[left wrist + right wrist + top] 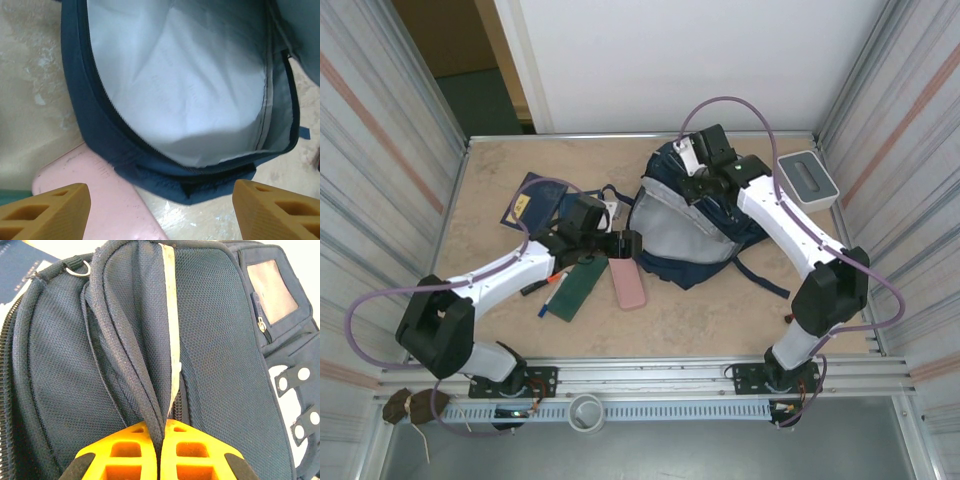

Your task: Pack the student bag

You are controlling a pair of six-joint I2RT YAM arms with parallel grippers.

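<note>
Your bag [692, 235] lies on the right half of the desk [720, 310], toward the far edge. Its main compartment is unzipped, and the pale grey lining faces the left arm.

Your right gripper [164, 426] is at the bag's far end. Its orange fingers [195, 455] are pressed together on a raised fold of the navy mesh fabric. A thin white stripe runs down into the slit between them, and only that pinched cloth keeps the two apart. Beside the fold, the right wrist view shows a zip pull and a clear window pocket on the bag's panel.

Your left gripper [161, 192] is spread wide and holds nothing. Its tan fingers [47, 210] sit in the bottom corners of the left wrist view. Between them is the near lip of the bag's opening, with zipper teeth curving round the grey lining. One finger hangs over a pink case [628, 284], which lies flat on the desk right against the bag's lip. That finger does not touch the case.

Toward the left edge, beside the case, lie a flat dark green item [576, 288] and two pens [552, 283], close under the left arm. A blue booklet [533, 200] lies farther back on the left. A white-grey box [807, 178] sits in the far right corner, near the bag, with the right forearm crossing between them.
</note>
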